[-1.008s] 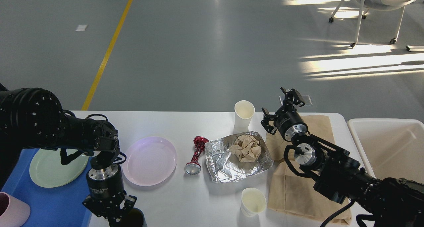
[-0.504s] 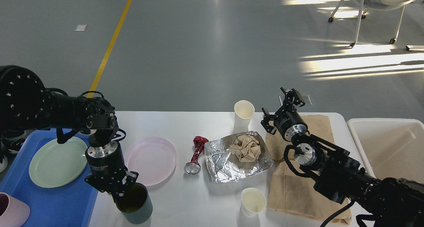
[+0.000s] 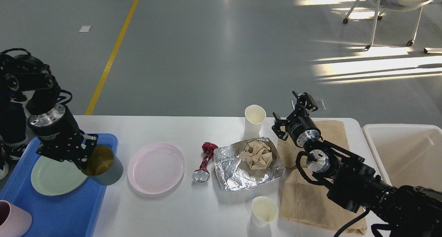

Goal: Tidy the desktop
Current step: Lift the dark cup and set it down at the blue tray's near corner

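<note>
Even, bright indoor light. Sun streaks on floor [image 3: 373, 64] top right, blown out near chair [image 3: 393, 9]. Overhead lamp glare on floor center. Soft shadows under cups and plate [image 3: 155, 168]. Foil [image 3: 241, 168] glints. Focus sharp; no motion blur.

matte white desktop [image 3: 179, 209]; crinkled shiny foil [image 3: 247, 164]; brown paper bag [image 3: 310, 195]; glossy blue plastic tray [image 3: 65, 212].

Left hand [image 3: 84, 156] carried cup [image 3: 102, 165] over tray [image 3: 62, 212]

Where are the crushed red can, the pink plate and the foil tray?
crushed red can [image 3: 205, 157]: head view, on its twisted middle.
pink plate [image 3: 156, 168]: head view, on its centre.
foil tray [image 3: 232, 173]: head view, on its bare floor.
</note>
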Robot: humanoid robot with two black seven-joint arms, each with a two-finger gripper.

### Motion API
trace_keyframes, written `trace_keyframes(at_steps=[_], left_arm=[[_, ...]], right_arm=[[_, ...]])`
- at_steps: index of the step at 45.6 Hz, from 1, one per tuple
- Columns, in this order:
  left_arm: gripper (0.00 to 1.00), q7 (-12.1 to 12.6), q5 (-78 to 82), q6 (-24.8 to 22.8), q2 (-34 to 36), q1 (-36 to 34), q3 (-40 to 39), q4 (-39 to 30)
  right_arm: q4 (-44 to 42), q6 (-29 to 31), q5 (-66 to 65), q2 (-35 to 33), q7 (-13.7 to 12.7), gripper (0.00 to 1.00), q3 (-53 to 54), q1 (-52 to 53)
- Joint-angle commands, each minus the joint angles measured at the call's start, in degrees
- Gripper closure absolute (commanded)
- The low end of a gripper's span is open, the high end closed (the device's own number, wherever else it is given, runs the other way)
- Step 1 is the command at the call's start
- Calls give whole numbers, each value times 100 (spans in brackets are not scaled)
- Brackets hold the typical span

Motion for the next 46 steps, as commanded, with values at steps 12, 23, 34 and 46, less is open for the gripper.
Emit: trace_keyframes(at_steps=[12, 23, 34, 46], left_arm=[[98, 427, 1, 0, 1455, 424, -1, 26], [98, 384, -17, 0, 1737, 1030, -36, 43], [98, 357, -26, 0, 1710, 1708, -440, 351], [98, 340, -61, 0, 1640, 2085, -651, 790]], right_arm=[[0, 0, 0, 0, 0, 0, 0, 1], [0, 0, 0, 0, 0, 0, 0, 1], [0, 0, 0, 0, 0, 0, 0, 1], [0, 0, 0, 0, 0, 0, 0, 1]])
